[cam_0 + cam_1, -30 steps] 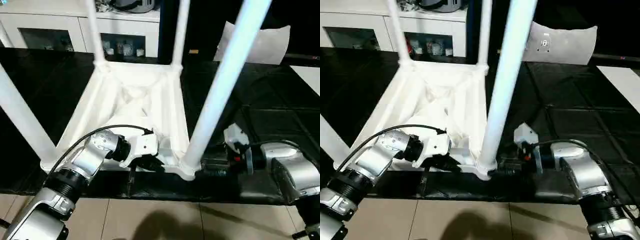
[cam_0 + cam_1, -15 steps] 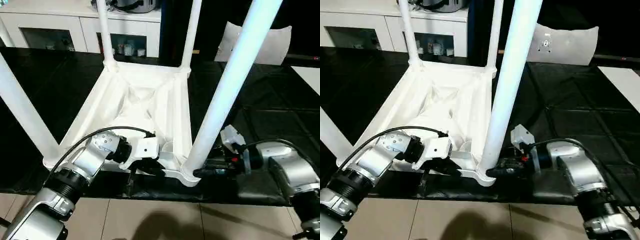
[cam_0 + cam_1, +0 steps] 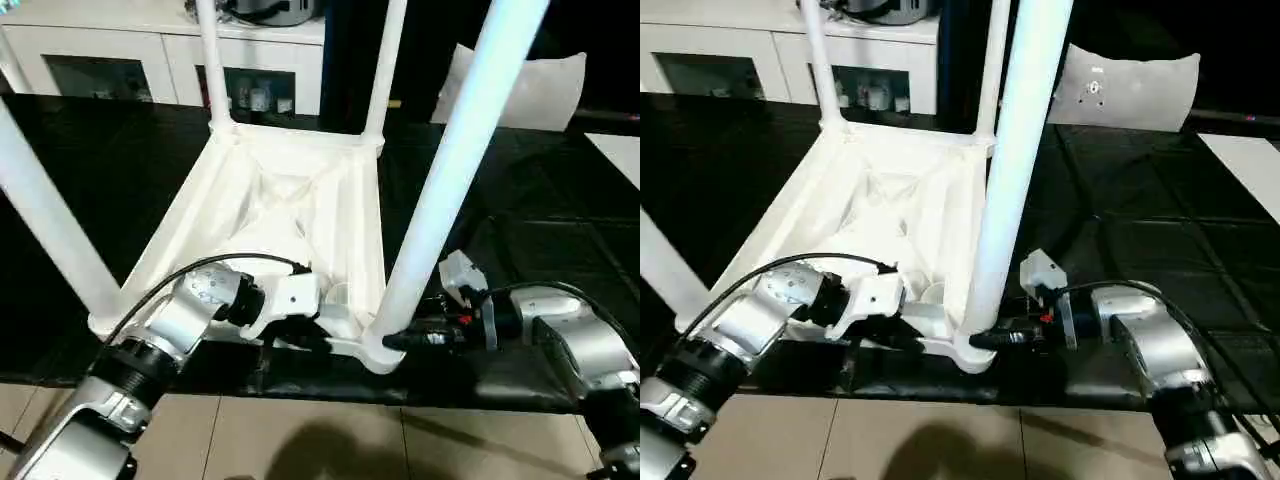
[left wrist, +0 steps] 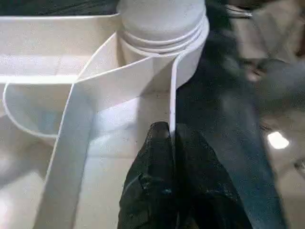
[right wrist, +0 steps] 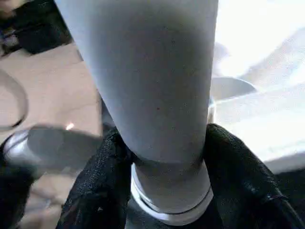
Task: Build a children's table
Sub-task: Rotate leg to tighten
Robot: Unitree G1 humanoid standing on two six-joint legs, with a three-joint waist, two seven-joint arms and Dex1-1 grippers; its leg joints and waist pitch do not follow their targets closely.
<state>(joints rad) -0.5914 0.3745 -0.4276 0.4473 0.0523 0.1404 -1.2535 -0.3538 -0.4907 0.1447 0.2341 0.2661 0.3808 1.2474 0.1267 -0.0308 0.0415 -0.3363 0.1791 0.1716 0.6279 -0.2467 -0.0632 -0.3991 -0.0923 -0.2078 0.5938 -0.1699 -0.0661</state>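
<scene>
Children's table (image 3: 285, 210) lies upside down on the black tabletop (image 3: 520, 230), its ribbed underside facing up and its near edge close to the tabletop's front edge. Four white tapered legs stand up from its round corner sockets: two thin-looking ones at the far corners, one at the near left (image 3: 45, 220), and the near-right leg (image 3: 450, 170), which rises steeply toward the camera. White cabinets with glass doors (image 3: 160, 70) stand behind the tabletop, and a flat grey-white panel (image 3: 1130, 90) leans at the far right. Tan floor tiles (image 3: 320, 445) show below the front edge.

The left tool (image 4: 172, 157) is closed on the thin near rim wall of the children's table, one black finger on each side of it, just beside the near-right corner socket (image 4: 164, 28). The right tool (image 5: 164, 186) is clamped around the base of the near-right leg, its two black fingers (image 5: 100, 181) pressed against opposite sides just above the socket collar.
</scene>
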